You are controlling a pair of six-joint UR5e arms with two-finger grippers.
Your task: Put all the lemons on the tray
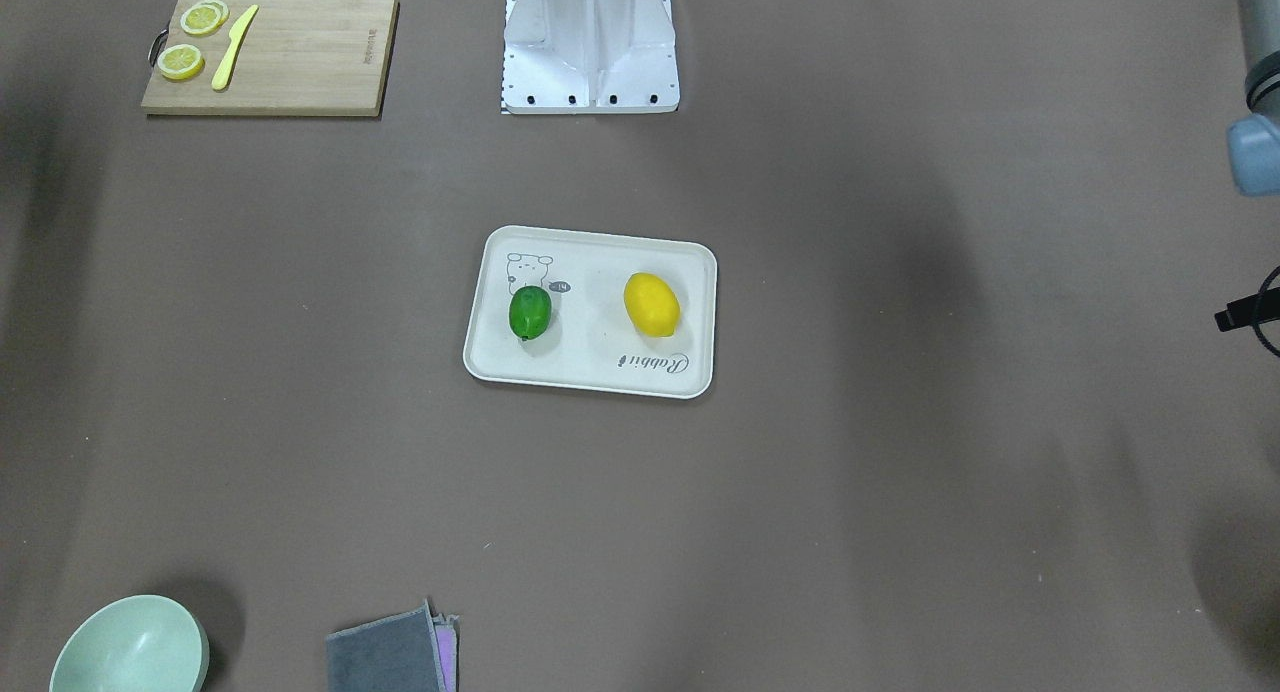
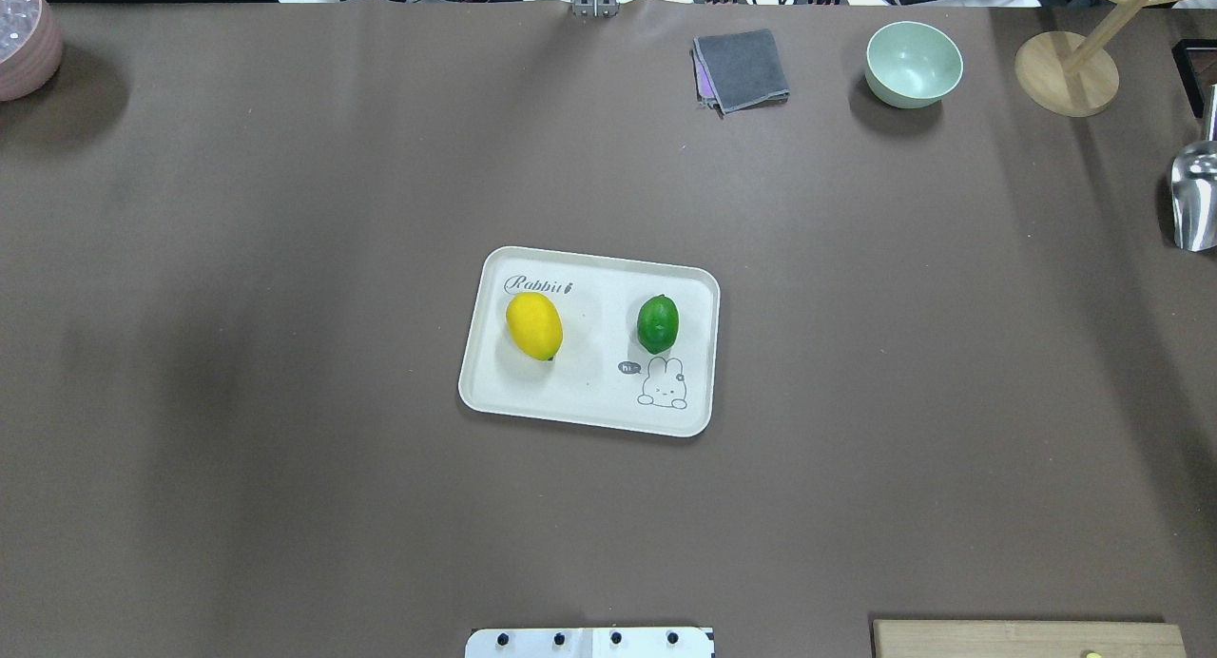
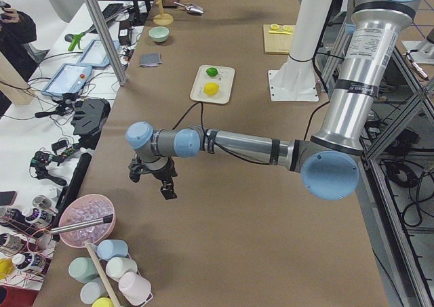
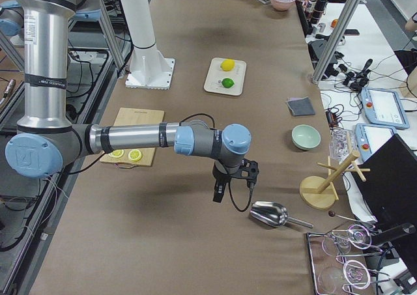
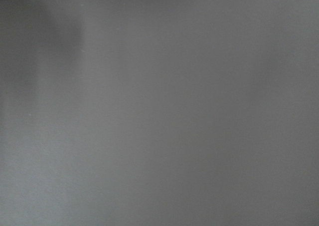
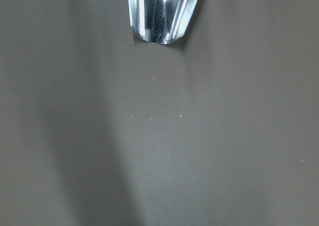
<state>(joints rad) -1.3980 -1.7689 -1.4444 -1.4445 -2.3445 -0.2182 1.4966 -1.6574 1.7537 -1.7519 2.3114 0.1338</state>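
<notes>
yellow lemon (image 2: 533, 325), green lemon (image 2: 657, 323) on tray (image 2: 589, 406) — apart.

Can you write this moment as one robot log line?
yellow lemon: on tray | green lemon: on tray | left hand, right hand: away from tray, grippers open | task: looks done

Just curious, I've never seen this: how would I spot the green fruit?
At the middle of the brown table sits a cream-white rounded-rectangle tray. Of the two oval fruits on it, it is the glossy green lemon by the rabbit drawing, not the bright yellow lemon by the "Rabbit" script.
</notes>
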